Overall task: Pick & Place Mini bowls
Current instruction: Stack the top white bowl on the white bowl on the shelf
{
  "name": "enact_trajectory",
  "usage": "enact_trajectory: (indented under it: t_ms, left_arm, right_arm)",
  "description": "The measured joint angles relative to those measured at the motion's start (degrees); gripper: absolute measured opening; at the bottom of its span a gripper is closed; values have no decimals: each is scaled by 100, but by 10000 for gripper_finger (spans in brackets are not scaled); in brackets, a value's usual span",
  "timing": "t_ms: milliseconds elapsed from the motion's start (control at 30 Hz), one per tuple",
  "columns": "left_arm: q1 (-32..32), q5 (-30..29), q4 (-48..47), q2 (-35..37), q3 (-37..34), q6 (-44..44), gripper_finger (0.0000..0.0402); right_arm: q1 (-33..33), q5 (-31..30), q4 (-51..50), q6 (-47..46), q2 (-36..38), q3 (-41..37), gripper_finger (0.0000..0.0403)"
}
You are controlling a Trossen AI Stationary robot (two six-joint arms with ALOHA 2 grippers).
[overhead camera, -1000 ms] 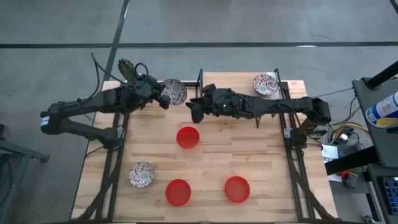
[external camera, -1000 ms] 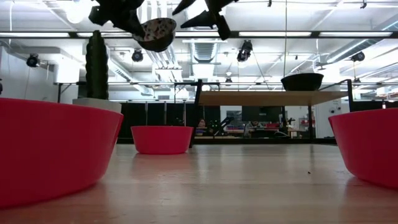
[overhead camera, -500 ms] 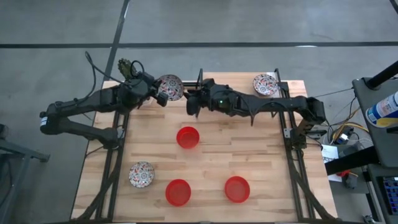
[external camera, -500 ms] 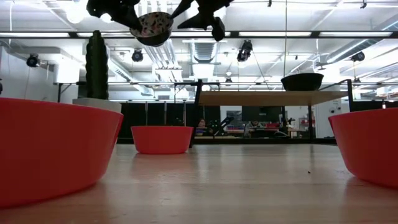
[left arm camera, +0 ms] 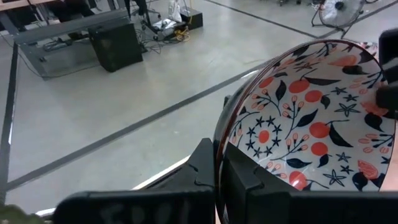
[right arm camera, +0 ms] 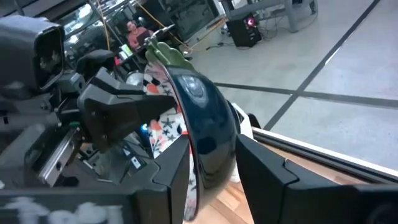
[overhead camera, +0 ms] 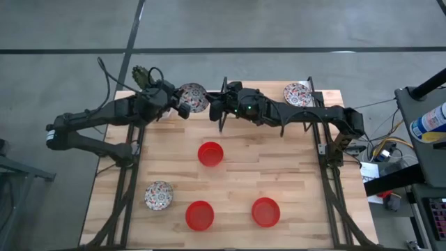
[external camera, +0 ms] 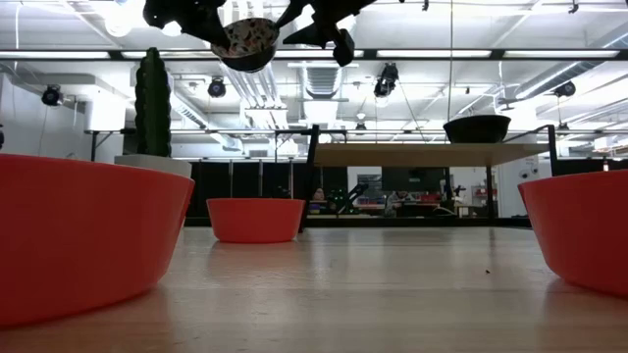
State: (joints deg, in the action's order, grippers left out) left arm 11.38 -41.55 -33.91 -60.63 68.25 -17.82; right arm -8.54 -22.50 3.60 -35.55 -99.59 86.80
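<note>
My left gripper (overhead camera: pixel 180 104) is shut on a white floral mini bowl (overhead camera: pixel 192 97), held high above the table's far edge; the bowl also shows in the low view (external camera: pixel 245 44). My right gripper (overhead camera: pixel 213 109) is open at the bowl's right side. In the right wrist view its two fingers stand on either side of the bowl's dark outer wall (right arm camera: pixel 208 130). One more floral bowl (overhead camera: pixel 297 94) (overhead camera: pixel 158 196) and three red bowls (overhead camera: pixel 210 154) (overhead camera: pixel 200 215) (overhead camera: pixel 265 212) rest on their bases on the table, and another floral bowl on a raised shelf. My left gripper pinches the floral bowl's rim (left arm camera: pixel 219 140) on the bowl's left side, one finger inside (left arm camera: pixel 245 177) the bowl and one outside (left arm camera: pixel 196 171). The fingers come from the table's left. The bowl is lifted clear of the table and tilted.
A white pot with a green cactus (overhead camera: pixel 143 75) stands at the table's far left corner, close behind my left gripper. The wooden tabletop (overhead camera: pixel 279 160) has free room between the bowls. Black frame rails (overhead camera: pixel 327 174) run along the table's left and right sides.
My left gripper has carried the floral bowl a little up. My right gripper has moved toward the far edge, up to the bowl, until its fingers stand around the bowl's wall.
</note>
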Motion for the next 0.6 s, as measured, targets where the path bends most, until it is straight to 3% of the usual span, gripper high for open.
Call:
enact_trajectory:
  t_ms: [333,600]
  left_arm:
    - [-7,255,36,-71,157,22,5]
    - [0,315,198,-71,286,296,5]
  right_arm:
    - [-44,6,-12,21,9,0,113]
    - [-76,145,-68,-67,13,-1,53]
